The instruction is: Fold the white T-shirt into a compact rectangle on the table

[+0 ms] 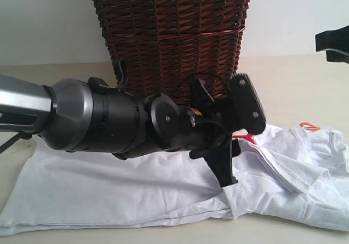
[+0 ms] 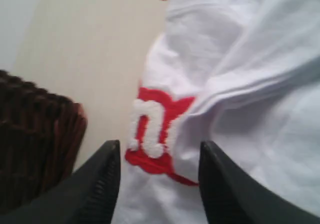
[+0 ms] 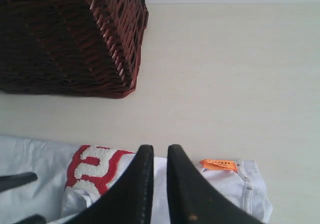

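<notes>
The white T-shirt (image 1: pixel 109 189) lies spread across the front of the table (image 1: pixel 294 86), its right part folded over in rumpled layers. A bit of its red chest band with fluffy white letters (image 2: pixel 152 129) shows by the fold, and the orange neck tag (image 1: pixel 309 126) lies at the far right. My left gripper (image 1: pixel 232 162) hangs just over the fold. It is open in the left wrist view (image 2: pixel 159 146), with the red band showing between its fingers. My right gripper (image 3: pixel 156 149) is up above the collar end, its fingers nearly together with nothing between them.
A tall dark red-brown wicker basket (image 1: pixel 169 37) stands on the table right behind the shirt, close to the left arm. Bare table (image 3: pixel 225 74) stretches to the right of the basket and behind the shirt. A white wall closes the back.
</notes>
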### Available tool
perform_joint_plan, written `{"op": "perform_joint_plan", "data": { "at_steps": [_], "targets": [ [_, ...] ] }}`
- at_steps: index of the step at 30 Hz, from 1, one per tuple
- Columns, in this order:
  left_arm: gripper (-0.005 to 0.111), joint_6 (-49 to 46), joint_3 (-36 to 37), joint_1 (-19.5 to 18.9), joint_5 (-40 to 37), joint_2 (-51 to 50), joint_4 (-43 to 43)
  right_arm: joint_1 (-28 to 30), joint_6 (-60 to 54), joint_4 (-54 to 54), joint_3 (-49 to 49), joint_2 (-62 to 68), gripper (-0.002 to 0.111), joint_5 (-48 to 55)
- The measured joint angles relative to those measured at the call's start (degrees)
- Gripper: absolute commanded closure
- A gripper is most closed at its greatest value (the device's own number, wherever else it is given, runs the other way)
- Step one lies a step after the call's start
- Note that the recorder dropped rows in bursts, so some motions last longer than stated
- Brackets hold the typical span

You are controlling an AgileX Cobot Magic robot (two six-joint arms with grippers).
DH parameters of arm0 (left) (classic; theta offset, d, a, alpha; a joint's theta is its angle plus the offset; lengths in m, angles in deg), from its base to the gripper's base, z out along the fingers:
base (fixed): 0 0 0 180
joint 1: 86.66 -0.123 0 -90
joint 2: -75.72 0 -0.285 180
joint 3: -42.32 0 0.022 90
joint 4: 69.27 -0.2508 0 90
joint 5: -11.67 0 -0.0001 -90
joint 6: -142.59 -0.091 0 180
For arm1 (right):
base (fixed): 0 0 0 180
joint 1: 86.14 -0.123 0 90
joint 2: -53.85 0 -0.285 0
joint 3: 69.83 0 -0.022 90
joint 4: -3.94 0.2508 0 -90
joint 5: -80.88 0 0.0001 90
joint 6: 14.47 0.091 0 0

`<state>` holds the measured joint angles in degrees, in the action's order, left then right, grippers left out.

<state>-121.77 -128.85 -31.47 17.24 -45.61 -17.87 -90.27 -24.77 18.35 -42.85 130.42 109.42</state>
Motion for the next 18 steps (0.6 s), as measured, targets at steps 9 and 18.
{"op": "perform_joint_plan", "data": {
  "at_steps": [9, 18],
  "targets": [
    [0.107, 0.5, 2.2, -0.3, -0.7, 7.2, 7.4, 0.0, -3.4, 0.5, 0.0, -0.1, 0.108, 10.5],
    [0.107, 0.5, 13.9, -6.5, -1.3, 28.0, 10.7, -10.1, -10.0, 1.2, 5.2, 2.4, 0.108, 29.3]
  ]
}}
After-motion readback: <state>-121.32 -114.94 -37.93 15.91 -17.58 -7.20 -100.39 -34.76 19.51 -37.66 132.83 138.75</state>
